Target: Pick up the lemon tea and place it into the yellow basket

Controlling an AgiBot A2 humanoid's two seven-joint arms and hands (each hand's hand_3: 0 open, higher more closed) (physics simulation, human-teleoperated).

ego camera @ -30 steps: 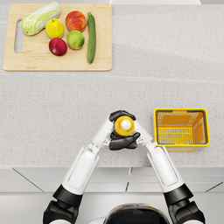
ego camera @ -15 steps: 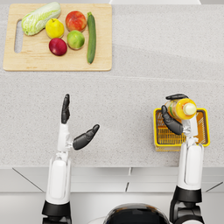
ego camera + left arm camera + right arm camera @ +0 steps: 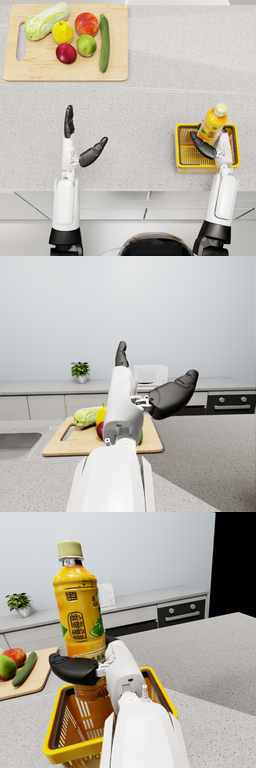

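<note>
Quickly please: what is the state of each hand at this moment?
Left hand: open, holding nothing.
Right hand: closed around the lemon tea bottle, over the yellow basket.

Speckled grey stone-look countertop point(image 3: 150, 115), matt and finely grained. Pale wooden cutting board point(image 3: 65, 74), smooth with visible grain. Yellow wire-mesh basket point(image 3: 62, 737) looks like coated metal or plastic, cannot tell which, slight sheen. Clear glossy plastic lemon tea bottle point(image 3: 80, 619) with an orange printed label and a matt pale-green cap. White forearm shell point(image 3: 120, 406) is smooth, semi-gloss hard plastic. Dark right hand point(image 3: 75, 668) and left hand point(image 3: 170, 396) look matt, rubbery.
</note>
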